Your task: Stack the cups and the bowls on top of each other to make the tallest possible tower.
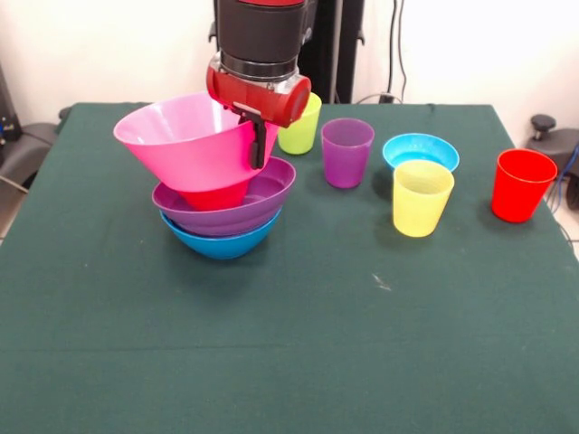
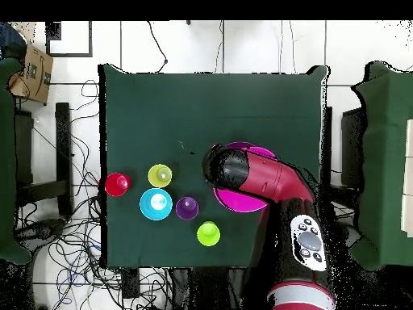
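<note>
Gripper (image 1: 256,136) clamps pink bowl (image 1: 185,136) by its rim, tilted.
Rests on red bowl (image 1: 217,196) atop tower (image 1: 226,221); cups stand apart.

Bowls piled at one side, cups standing loose

The tilted pink bowl (image 1: 181,136) sits over a red bowl (image 1: 215,196) in the purple bowl (image 1: 237,206) on the blue bowl (image 1: 222,242). Lime (image 1: 300,128), purple (image 1: 346,152), yellow (image 1: 421,197) and red (image 1: 522,184) cups stand upright beside a light blue bowl (image 1: 421,150).

Green table (image 1: 298,344), cardboard box (image 2: 32,71), tangled floor cables (image 2: 77,242), perhaps 2 side tables (image 2: 387,161).
</note>
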